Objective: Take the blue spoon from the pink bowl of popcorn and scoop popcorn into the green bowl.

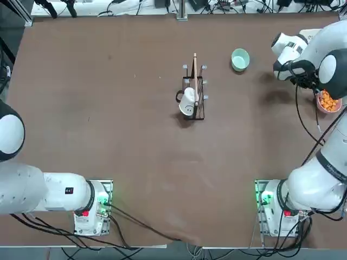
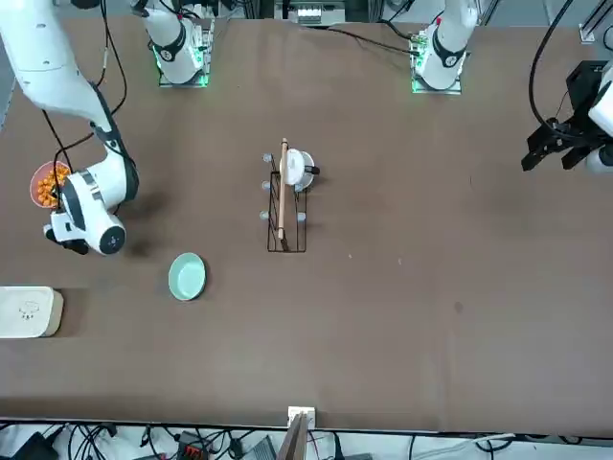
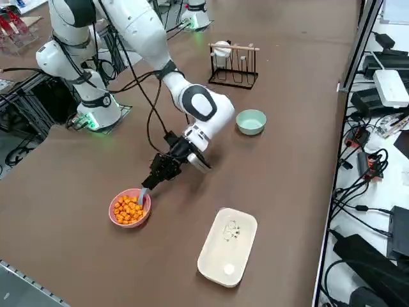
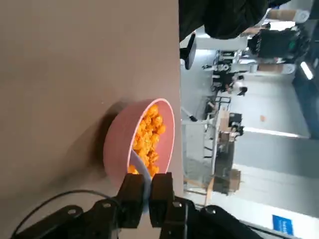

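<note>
Gripping the blue spoon [image 4: 141, 174], the right gripper [image 4: 148, 186] is clamped on its handle beside the pink bowl [image 3: 146, 217]. Scoop end down in the bowl, against the popcorn [image 3: 128, 210]. Green bowl [image 3: 251, 121] well apart on the worktop [image 3: 172, 256], upright, near the wire rack [image 3: 234, 67].

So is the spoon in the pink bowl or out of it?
In: the spoon's scoop end dips past the rim among the popcorn, its handle between the hand's fingers.

So past the brown bench [image 4: 65, 55] there's a pale wall [image 4: 279, 186] with a blue sign [image 4: 282, 224] on it, plus a bright ceiling light [image 4: 306, 70] well apart from the sign.
</note>
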You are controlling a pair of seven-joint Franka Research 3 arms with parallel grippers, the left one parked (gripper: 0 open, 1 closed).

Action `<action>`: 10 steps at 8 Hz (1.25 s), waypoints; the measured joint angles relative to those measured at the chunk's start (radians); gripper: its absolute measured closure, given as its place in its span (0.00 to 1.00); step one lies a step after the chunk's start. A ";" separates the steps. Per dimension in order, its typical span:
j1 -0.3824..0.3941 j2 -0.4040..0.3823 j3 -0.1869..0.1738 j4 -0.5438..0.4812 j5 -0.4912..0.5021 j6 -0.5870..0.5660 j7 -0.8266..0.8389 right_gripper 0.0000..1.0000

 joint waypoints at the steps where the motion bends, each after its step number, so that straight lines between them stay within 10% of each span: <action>1: 0.008 0.011 0.000 0.000 -0.014 -0.012 0.014 0.89; 10: 0.081 0.032 0.003 0.006 -0.059 -0.185 0.091 0.89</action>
